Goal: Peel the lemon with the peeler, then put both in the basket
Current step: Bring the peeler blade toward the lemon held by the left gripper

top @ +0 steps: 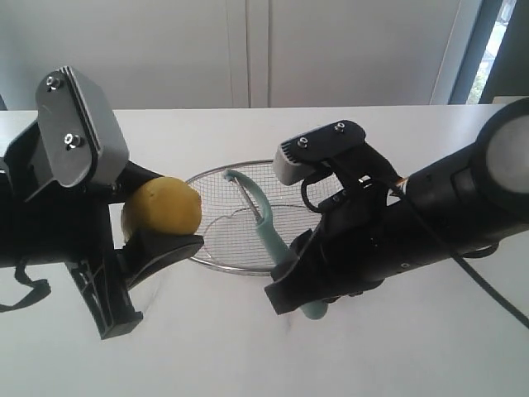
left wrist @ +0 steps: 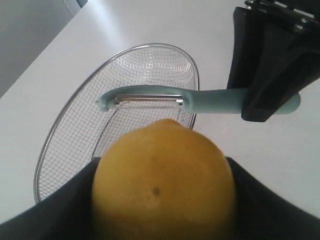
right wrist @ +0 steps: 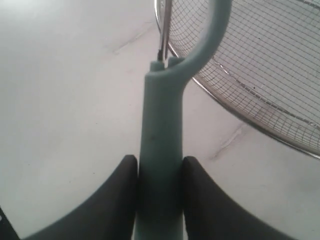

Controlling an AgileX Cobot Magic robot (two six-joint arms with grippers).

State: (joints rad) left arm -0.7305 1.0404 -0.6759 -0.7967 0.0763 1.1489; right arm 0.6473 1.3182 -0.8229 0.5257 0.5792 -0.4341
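Observation:
The yellow lemon (top: 163,209) hangs above the white table, left of the basket, clamped in my left gripper (top: 157,225). It fills the left wrist view as the lemon (left wrist: 162,182), black fingers (left wrist: 270,200) on both sides. My right gripper (top: 299,269) is shut on the handle of the pale teal peeler (top: 263,222), whose blade end points up toward the lemon, a short gap apart. In the right wrist view the peeler (right wrist: 161,135) runs between both fingers (right wrist: 120,190). Behind both lies the wire mesh basket (top: 216,183), holding nothing.
The white table (top: 248,347) stretches around the basket (left wrist: 60,150). A pale wall stands behind its far edge, and a window strip shows at the back right. The basket's rim (right wrist: 240,117) lies just past the peeler's head.

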